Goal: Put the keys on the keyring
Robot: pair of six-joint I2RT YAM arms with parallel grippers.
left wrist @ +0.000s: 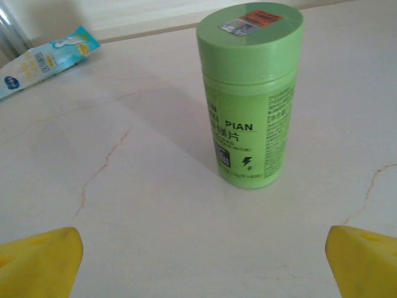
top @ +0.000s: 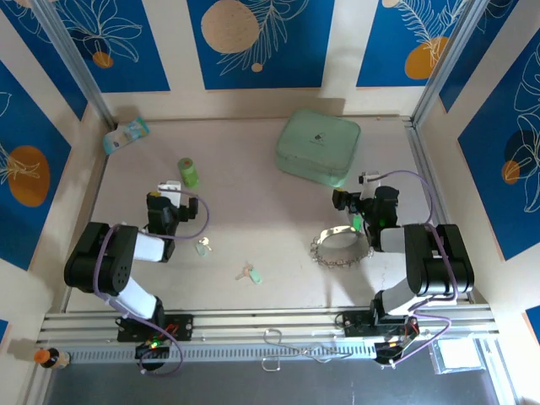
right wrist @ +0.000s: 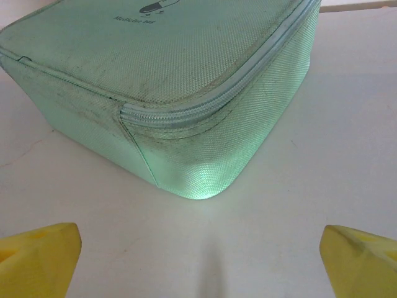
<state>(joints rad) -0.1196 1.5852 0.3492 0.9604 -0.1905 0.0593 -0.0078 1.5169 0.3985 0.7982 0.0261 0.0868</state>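
Note:
The keyring [top: 337,247], a thin beaded silver loop, lies on the table just left of the right arm. Two small keys with pale green heads lie loose: one key [top: 202,247] beside the left arm, another key [top: 250,274] nearer the table's middle front. My left gripper [top: 171,190] is open and holds nothing. Its yellow fingertips [left wrist: 43,261] stand wide apart, facing a green bottle. My right gripper [top: 354,192] is also open and holds nothing, its fingertips [right wrist: 40,257] spread before a mint case. The keyring lies behind it, toward the arm's base.
An upright green bottle [top: 188,172] [left wrist: 248,93] stands just ahead of the left gripper. A mint-green zip case [top: 319,148] [right wrist: 155,74] sits at the back right, close to the right gripper. A blue-white packet [top: 126,135] [left wrist: 43,59] lies in the far left corner. Walls enclose the table.

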